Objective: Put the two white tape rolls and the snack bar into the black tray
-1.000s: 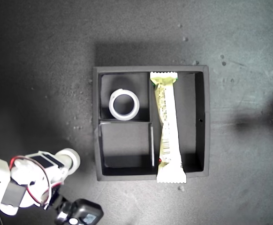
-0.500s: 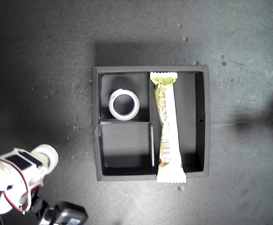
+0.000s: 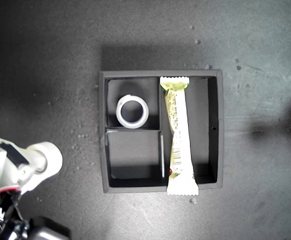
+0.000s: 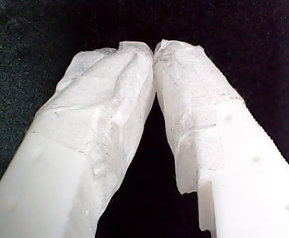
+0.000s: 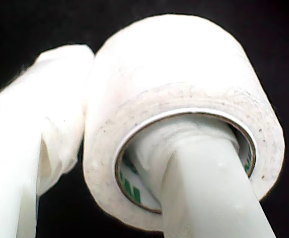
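The black tray (image 3: 101,131) sits near the middle of the dark worktop (image 3: 45,60) in the exterior view. One white tape roll (image 3: 132,112) lies flat in the small square compartment toward that view's upper left part of the tray, against the divider below it. The small square compartment just below it holds nothing. The snack bar (image 3: 179,135) lies lengthwise in the long compartment, against the divider side, and its lower crimped end overhangs the tray's lower wall. The other white tape roll (image 5: 184,109) is held by the second gripper (image 5: 134,148): in the second wrist view one finger (image 5: 204,193) passes through the roll's hole and the other presses on its outer wall, so the jaws are closed on the roll's wall. In the exterior view this roll (image 3: 46,157) shows at the lower left, off the tray and well apart from it, carried by the white arm there. The first gripper (image 4: 153,49) has its padded jaws drawn together, tips touching, with nothing between them, over dark ground.
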`<action>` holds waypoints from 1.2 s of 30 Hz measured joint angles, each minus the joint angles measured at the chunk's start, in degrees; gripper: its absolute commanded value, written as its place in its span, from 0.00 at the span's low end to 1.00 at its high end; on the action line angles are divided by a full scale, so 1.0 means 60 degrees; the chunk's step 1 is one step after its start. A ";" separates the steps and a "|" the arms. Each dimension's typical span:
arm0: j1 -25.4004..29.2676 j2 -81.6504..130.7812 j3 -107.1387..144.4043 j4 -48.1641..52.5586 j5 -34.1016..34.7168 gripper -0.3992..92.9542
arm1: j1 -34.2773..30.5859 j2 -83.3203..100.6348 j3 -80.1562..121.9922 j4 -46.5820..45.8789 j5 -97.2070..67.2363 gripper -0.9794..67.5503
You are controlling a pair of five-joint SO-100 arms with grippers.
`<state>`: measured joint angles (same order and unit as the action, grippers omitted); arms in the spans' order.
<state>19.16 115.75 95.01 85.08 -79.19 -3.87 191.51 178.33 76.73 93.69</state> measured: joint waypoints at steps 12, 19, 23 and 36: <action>-0.0220 -0.3442 -0.2197 -0.1685 0.0747 0.00 | 0.0000 0.0000 0.0000 0.0000 0.0000 0.01; -0.0454 -0.5771 -0.4292 -0.1699 0.1318 0.00 | 0.0000 0.0000 0.0000 0.0000 0.0000 0.01; -0.0366 -0.6797 -0.5273 -0.1685 0.1406 0.00 | 0.0000 0.0000 0.0000 0.0000 0.0000 0.01; -0.0161 -1.0532 -1.0444 0.1084 0.1655 0.16 | 0.0000 0.0000 0.0000 0.0000 0.0000 0.01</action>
<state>18.19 52.56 32.34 91.58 -69.26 -3.87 191.51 178.33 76.73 93.69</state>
